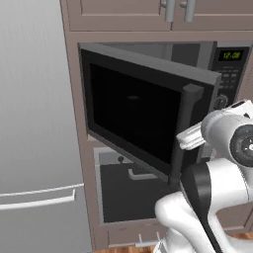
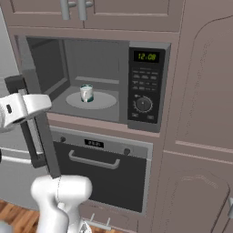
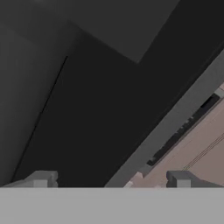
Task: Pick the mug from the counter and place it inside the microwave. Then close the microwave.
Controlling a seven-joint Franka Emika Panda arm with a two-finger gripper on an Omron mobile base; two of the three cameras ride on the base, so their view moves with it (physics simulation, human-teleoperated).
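In the left base view, the built-in dark-grey microwave (image 1: 217,64) has its black glass door (image 1: 138,111) swung partly open, the vertical bar handle (image 1: 184,133) at about 3 o'clock of the door. The white arm rises from 5 o'clock, its wrist just beside the handle. A stainless refrigerator (image 1: 34,123) fills the 9 o'clock side.

In the right base view, the small whitish-grey cylindrical mug with a dark green band (image 2: 86,93) stands upright on the round turntable plate (image 2: 104,101) inside the microwave cavity. The control panel with green display and round knob (image 2: 144,86) sits at 3 o'clock of the cavity. The oven with a horizontal handle (image 2: 104,173) lies below, at 6 o'clock.

In the hand view, the claw (image 3: 109,180) shows two dark fingertips (image 3: 41,178) standing apart with nothing between them, against the door's dark glass.
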